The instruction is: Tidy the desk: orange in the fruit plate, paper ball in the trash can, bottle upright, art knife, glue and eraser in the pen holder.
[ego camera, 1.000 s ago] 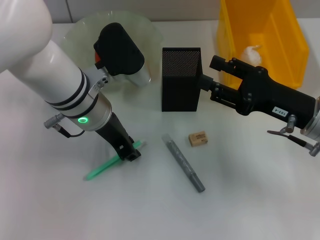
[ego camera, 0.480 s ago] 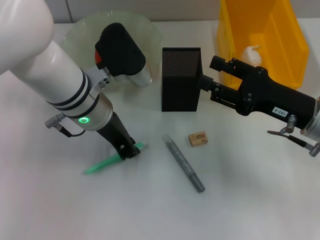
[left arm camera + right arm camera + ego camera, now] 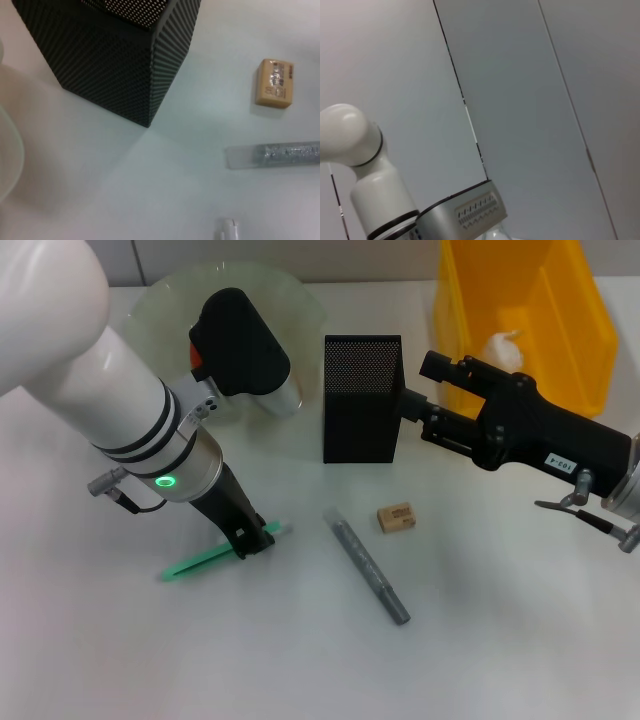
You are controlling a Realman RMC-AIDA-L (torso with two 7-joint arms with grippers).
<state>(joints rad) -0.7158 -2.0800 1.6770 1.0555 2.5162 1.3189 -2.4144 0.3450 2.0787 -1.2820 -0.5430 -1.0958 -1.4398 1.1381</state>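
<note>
Here, reading left to right, we see the left gripper lowered onto the table, its jaws clamped on a slim green art knife that lies flat on the tabletop. Behind the left arm stands the fruit plate; a patch of red-orange at the arm's housing is most likely the orange resting in it, so we judge that step done. We cannot find the bottle in these views. At centre stands the pen holder, and nothing shows above its rim. In front of it lie a grey glitter glue stick and, just beside it, the eraser, both on the table and well apart from the holder. Farther right, the right gripper hangs close beside the pen holder's wall, carrying nothing; its jaws stand open. At far right, the paper ball lies inside the trash can. We judge the task roughly half complete: the knife is in hand, and glue and eraser remain.
</note>
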